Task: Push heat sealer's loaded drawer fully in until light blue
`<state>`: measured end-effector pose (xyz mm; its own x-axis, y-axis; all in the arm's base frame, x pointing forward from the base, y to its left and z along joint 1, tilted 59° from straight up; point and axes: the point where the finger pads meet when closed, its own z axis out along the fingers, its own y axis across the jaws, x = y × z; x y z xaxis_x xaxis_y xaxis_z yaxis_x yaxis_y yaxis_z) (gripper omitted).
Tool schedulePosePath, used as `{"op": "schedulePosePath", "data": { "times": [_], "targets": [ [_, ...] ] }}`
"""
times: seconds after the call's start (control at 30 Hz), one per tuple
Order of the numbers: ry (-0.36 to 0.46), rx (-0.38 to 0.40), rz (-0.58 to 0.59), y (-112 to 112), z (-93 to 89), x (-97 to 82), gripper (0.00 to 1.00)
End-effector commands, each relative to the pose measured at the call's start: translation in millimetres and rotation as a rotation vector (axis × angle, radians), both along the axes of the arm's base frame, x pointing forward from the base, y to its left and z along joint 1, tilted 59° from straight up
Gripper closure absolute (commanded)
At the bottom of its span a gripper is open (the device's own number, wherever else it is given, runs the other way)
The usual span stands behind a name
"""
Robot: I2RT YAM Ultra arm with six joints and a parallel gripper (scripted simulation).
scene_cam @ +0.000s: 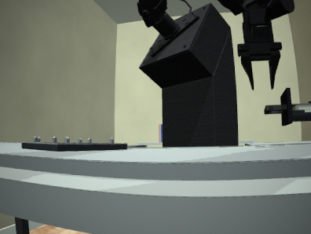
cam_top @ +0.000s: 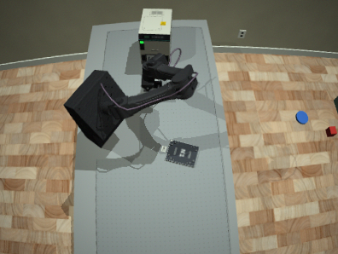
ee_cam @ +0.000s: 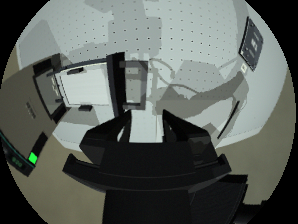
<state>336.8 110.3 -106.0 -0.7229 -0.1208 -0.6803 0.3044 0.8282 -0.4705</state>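
Note:
The white heat sealer [cam_top: 155, 23] [ee_cam: 31, 157] stands at the far end of the grey table [cam_top: 128, 204], and its light [cam_top: 142, 42] is green. Its drawer [scene_cam: 288, 107] [ee_cam: 80, 86] stands pulled out toward the arm. A pale sheet inside a dark frame lies in it, seen in the wrist view. In the top view the arm covers most of the drawer. My gripper [scene_cam: 261, 76] [ee_cam: 147, 113] points down, half open and empty. It hangs above and just in front of the drawer's dark front panel [ee_cam: 116, 86], apart from it.
A black board with small pegs [cam_top: 183, 153] [scene_cam: 75, 146] [ee_cam: 253, 43] lies flat mid-table, with a small white piece [cam_top: 162, 148] beside it. The arm's large black base block [cam_top: 96, 106] [scene_cam: 200, 98] stands left of the drawer. A blue disc [cam_top: 302, 117] and a red cube [cam_top: 331, 131] lie on the floor.

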Motion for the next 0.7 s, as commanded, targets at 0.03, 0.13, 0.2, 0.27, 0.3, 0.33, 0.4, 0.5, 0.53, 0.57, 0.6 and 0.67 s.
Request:
{"op": "schedulePosePath", "data": {
  "times": [0.03,0.13,0.2,0.27,0.3,0.33,0.4,0.5,0.53,0.57,0.6,0.67],
  "targets": [
    [-0.123,0.048,0.007,23.4,19.9,18.8,0.55],
    [-0.112,0.037,0.011,21.5,17.2,16.7,0.55],
    [-0.103,0.029,0.012,18.3,15.7,13.5,0.55],
    [-0.106,0.031,0.011,18.9,16.4,14.1,0.55],
    [-0.105,0.031,0.011,18.8,16.3,14.0,0.55],
    [-0.105,0.030,0.011,18.6,16.2,13.9,0.55],
    [-0.104,0.029,0.011,18.5,16.1,13.7,0.55],
    [-0.104,0.029,0.012,18.4,15.9,13.6,0.55],
    [-0.104,0.029,0.012,18.3,15.9,13.6,0.55],
    [-0.104,0.029,0.012,18.3,15.9,13.6,0.55],
    [-0.103,0.028,0.012,18.3,15.9,13.5,0.55],
    [-0.103,0.028,0.012,18.2,15.8,13.5,0.55]
  ]
}}
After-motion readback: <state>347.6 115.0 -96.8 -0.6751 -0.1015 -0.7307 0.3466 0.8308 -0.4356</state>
